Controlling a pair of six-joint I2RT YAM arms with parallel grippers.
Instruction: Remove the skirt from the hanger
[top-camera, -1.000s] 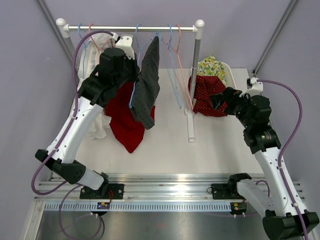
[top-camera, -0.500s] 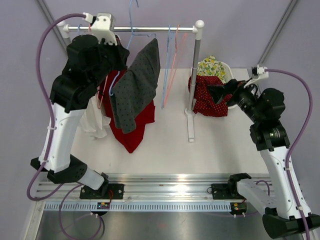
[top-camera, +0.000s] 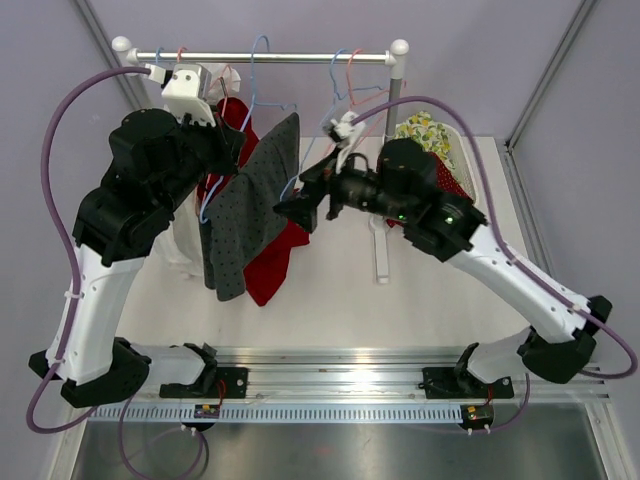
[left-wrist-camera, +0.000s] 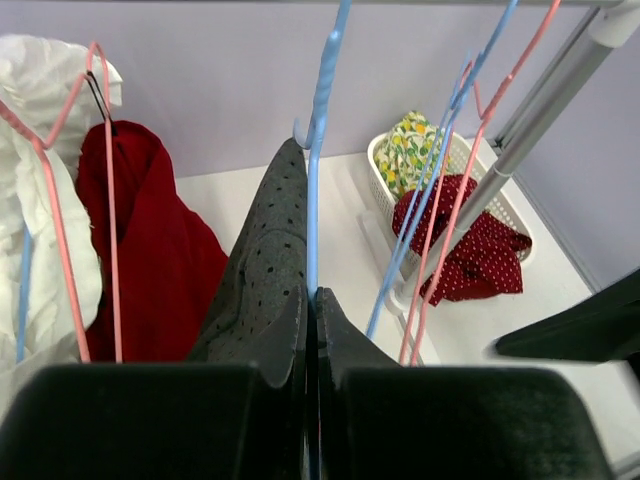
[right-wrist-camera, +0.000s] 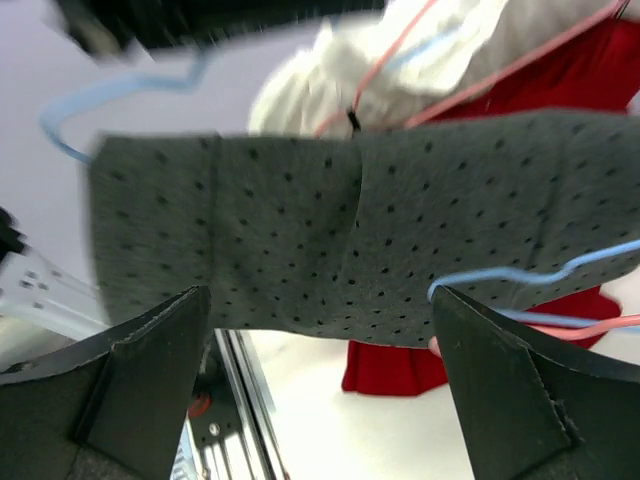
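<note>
Grey skirt (top-camera: 245, 205) on hanger (left-wrist-camera: 318, 150) in L hand (left-wrist-camera: 310, 300); R hand (top-camera: 298, 200) open beside.

The white table (top-camera: 330, 300) carried the clothes rack's upright post, its long foot (top-camera: 381, 262) lying flat on the surface right of centre. At the far right corner stood a white lattice basket (left-wrist-camera: 510, 205) holding a floral cloth (left-wrist-camera: 410, 150) and a red polka-dot garment (left-wrist-camera: 470, 250), which spilled over the basket's near rim onto the table. A metal rail (top-camera: 340, 365) ran along the near edge.
</note>
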